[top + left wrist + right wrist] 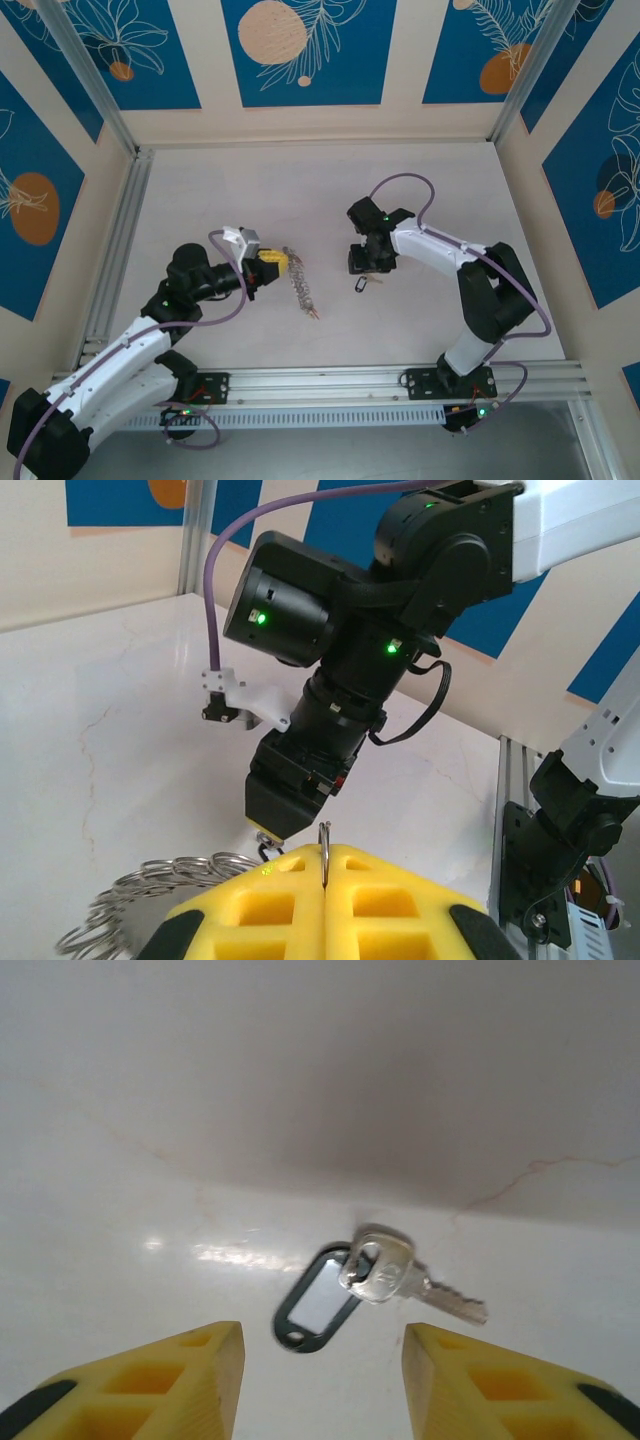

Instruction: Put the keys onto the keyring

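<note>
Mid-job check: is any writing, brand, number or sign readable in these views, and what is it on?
Head of the key: a stamped mark, too blurred to read.
Window of the dark-framed tag: a pale insert with no writing visible.
Everything else: no text readable.

Clamping a thin upright silvery wire loop [324, 840] between the left gripper's [325, 865] pressed-together yellow plastic fingers [270, 905], just right of a string of silvery metal rings [150, 885] hanging above the white veined table [100, 730], facing the black right arm [330, 680]
</note>
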Robot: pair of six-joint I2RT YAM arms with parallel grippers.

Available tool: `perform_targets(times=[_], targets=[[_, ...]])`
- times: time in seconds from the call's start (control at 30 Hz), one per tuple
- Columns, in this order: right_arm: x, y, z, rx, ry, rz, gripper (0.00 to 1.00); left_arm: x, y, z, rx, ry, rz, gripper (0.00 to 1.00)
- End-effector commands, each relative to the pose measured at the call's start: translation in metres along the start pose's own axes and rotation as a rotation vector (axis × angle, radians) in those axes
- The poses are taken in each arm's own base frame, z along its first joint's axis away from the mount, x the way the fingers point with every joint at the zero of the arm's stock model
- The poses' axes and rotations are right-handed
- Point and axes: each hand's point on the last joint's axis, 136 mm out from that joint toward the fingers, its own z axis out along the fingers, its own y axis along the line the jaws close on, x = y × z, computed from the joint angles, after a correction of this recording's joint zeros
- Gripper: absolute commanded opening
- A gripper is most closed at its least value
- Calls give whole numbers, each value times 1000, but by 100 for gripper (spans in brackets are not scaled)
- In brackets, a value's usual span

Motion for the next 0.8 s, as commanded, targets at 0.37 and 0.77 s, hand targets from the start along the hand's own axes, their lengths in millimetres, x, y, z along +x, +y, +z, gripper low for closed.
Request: perform_targets(times=[0.37, 0.77], targets=[[-6, -2, 29, 13, 46, -34, 30, -12, 1, -3, -12, -32, 31, 0], [-4, -5, 34, 22, 54, -31, 13, -13, -1, -3, -5, -38, 34, 0]])
